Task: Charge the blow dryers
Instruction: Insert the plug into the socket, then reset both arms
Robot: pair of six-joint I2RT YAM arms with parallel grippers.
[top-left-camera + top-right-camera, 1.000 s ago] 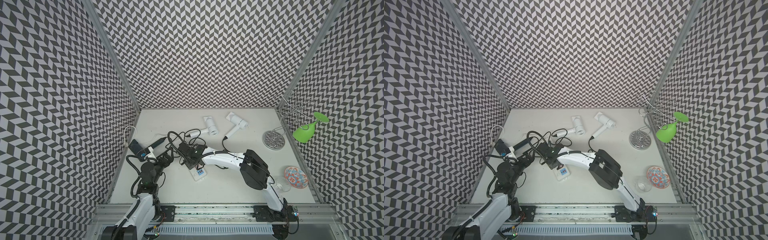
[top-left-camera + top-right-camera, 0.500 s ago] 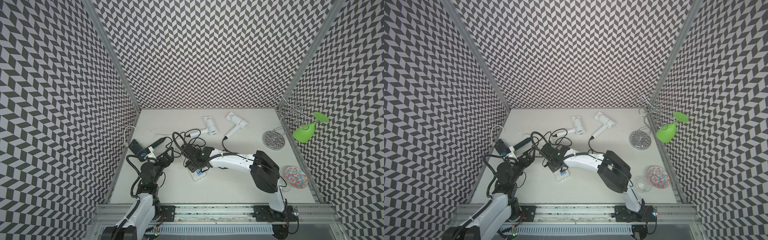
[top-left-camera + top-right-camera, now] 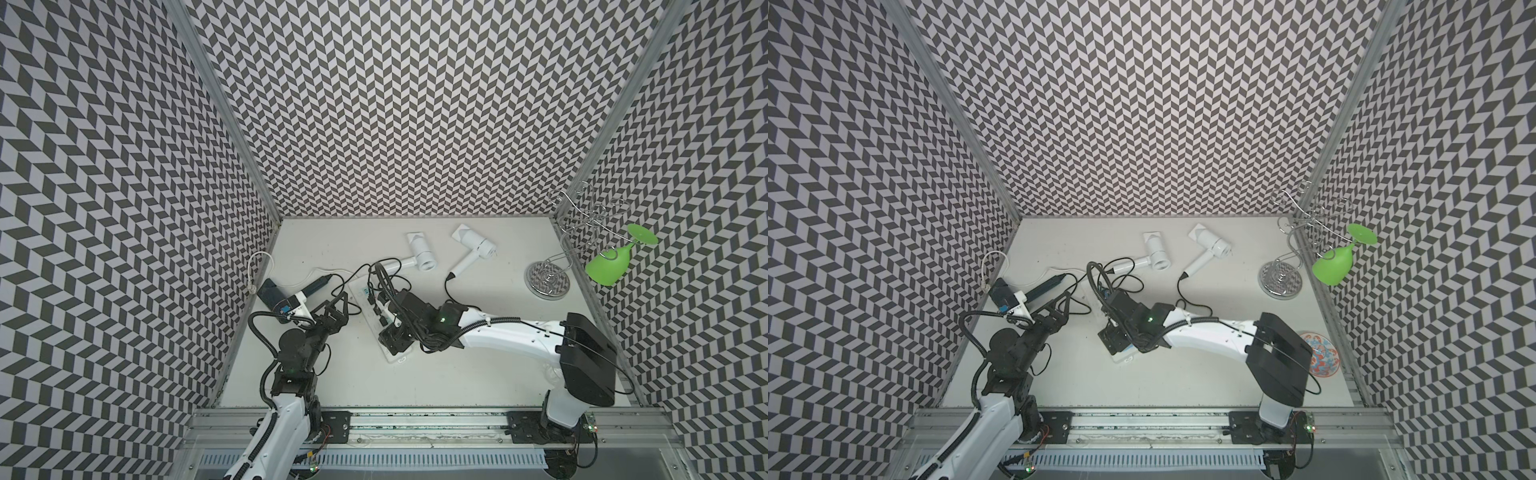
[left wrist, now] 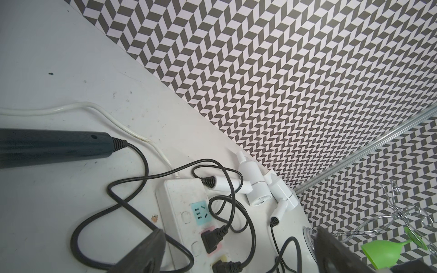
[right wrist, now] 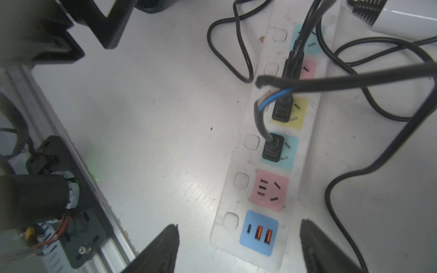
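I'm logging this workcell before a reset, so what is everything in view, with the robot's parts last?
white blow dryers: two, white, side by side at the table's back
dark blow dryer: one, blue-black, left side near the wall
power strip: one, white with pastel sockets, table centre
plugs: three, black, seated in the strip
white cord: one, white, running from the strip toward the left wall
glass rack: one, chrome wire, back right
goblet: one, green, hanging on the rack
plate: one, red-and-blue patterned, front right
left gripper: one, black, open, beside the dark dryer
right gripper: one, black, open, above the strip's USB end
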